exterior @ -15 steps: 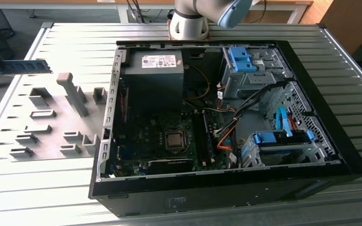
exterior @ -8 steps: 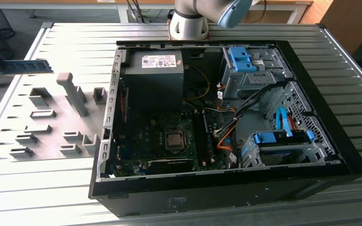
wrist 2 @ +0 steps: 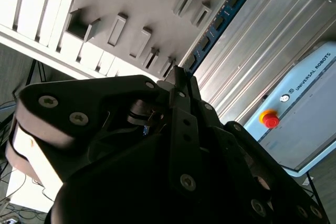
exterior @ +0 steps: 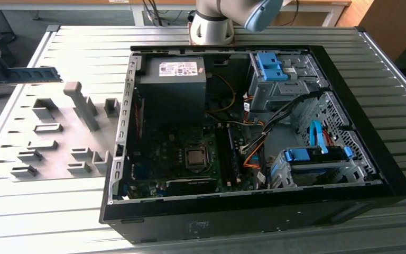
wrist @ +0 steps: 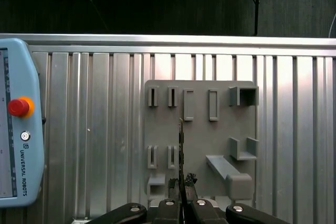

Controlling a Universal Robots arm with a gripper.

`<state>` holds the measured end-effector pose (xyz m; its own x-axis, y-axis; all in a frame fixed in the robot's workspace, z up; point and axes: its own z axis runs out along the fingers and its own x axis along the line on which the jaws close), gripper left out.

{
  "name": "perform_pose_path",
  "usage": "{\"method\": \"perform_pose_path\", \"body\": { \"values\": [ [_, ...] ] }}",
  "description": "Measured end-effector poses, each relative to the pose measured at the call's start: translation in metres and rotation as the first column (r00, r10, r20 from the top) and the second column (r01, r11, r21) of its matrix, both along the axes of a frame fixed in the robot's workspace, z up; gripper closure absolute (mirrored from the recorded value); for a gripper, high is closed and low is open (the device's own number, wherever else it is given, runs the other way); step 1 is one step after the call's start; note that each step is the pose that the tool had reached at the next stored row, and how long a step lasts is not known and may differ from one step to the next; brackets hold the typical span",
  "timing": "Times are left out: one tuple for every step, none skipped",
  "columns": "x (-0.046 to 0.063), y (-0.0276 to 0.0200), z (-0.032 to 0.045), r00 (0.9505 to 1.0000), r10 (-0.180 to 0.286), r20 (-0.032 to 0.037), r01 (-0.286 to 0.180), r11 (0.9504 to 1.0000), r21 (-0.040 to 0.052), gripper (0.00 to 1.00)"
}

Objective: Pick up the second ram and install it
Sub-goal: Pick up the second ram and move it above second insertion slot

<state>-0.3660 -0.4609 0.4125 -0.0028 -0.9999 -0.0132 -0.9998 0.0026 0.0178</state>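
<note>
Black housing of the gripper looms closest in the second wrist view, and its 2 fingers are pressed together on the second ram near its middle. The blue-green strip juts straight out on both sides of the fingertips. In the first wrist view the gripper shows the same pinch, with the second ram seen edge-on as a thin dark line between the 2 tips.

Beyond the stick lies the grey holder plate with its raised blocks and slots. The stick hangs in the air over it, not touching. A pale blue teach pendant with a red button rests on the ribbed metal table beside the plate.

In the exterior view the second ram floats roughly level at about 10 o'clock from the open computer case, above the far end of the grey holder plate – well apart from the case. The plate sits at 9 o'clock of the case, just beside its wall. Inside the case, the motherboard lies flat with the CPU socket near its middle, and a power supply sits at 12 o'clock of it. The arm's base stands at 12 o'clock of the case.
</note>
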Motion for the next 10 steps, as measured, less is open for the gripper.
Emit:
{"method": "perform_pose_path", "body": {
  "values": [
    [0.0003,0.0000,0.0000,1.0000,0.000,0.0000,0.000,1.0000,0.0000,0.86],
    [0.0007,0.0000,0.0001,1.0000,0.000,-0.0001,0.000,1.0000,-0.0001,0.86],
    [0.0011,0.0000,0.0000,1.0000,0.000,0.0000,0.000,1.0000,0.0000,0.86],
    [0.0015,0.0000,0.0000,1.0000,0.000,0.0000,0.000,1.0000,0.0000,0.86],
    [0.0019,0.0000,0.0001,1.0000,0.000,-0.0001,0.000,1.0000,-0.0001,0.86],
    [0.0022,0.0000,0.0001,1.0000,0.000,-0.0001,0.000,1.0000,-0.0001,0.86],
    [0.0024,0.0000,0.0000,1.0000,0.000,-0.0001,0.000,1.0000,-0.0001,0.86],
    [0.0027,0.0000,0.0000,1.0000,0.000,0.0000,0.000,1.0000,0.0000,0.86],
    [0.0030,0.0000,0.0001,1.0000,0.000,-0.0001,0.000,1.0000,-0.0001,0.86],
    [0.0034,0.0000,0.0001,1.0000,0.000,-0.0001,0.000,1.0000,-0.0001,0.86]
  ]
}}
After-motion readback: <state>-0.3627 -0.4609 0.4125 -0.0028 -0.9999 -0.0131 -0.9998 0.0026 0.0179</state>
